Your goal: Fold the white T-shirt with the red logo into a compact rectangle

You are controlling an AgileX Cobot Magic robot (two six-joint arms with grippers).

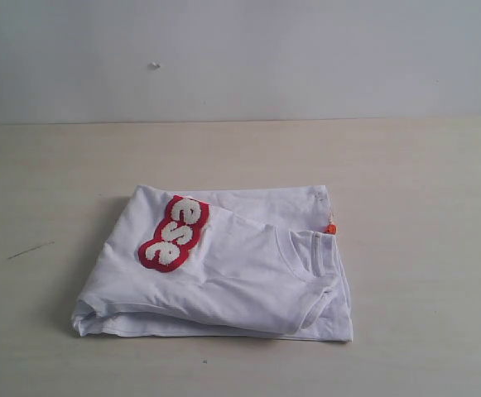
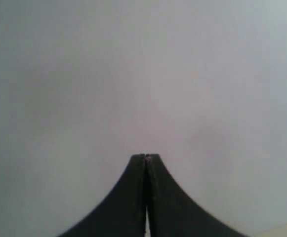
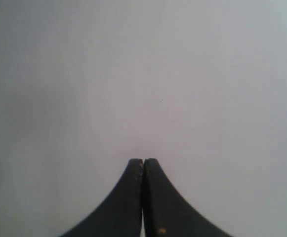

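Only the exterior view shows the white T-shirt. It lies folded into a rough, bulky rectangle around the middle of the bench, a little toward the left of that view. The two wrist views alone show the pincers. The left pincer has its dark jaws pressed together tip to tip with nothing between them, set against a plain pale grey surface. The right pincer is likewise closed on nothing, before the same blank grey. The shirt's layers are stacked unevenly: a top flap crosses at a slant over a flatter layer beneath, and the near left corner bulges in soft rolls. The red logo sits on the upper left part of the top flap and runs diagonally. Only a few of its fuzzy white letters with thick red outlines can be seen, and its upper end meets a fold edge. The ribbed collar faces the right side, with a small orange tag poking out just beyond it at the shirt's right edge. The bench is pale beige with a thin dark streak well to the left of the shirt. Behind the bench rises a bare light grey wall bearing one tiny mark.
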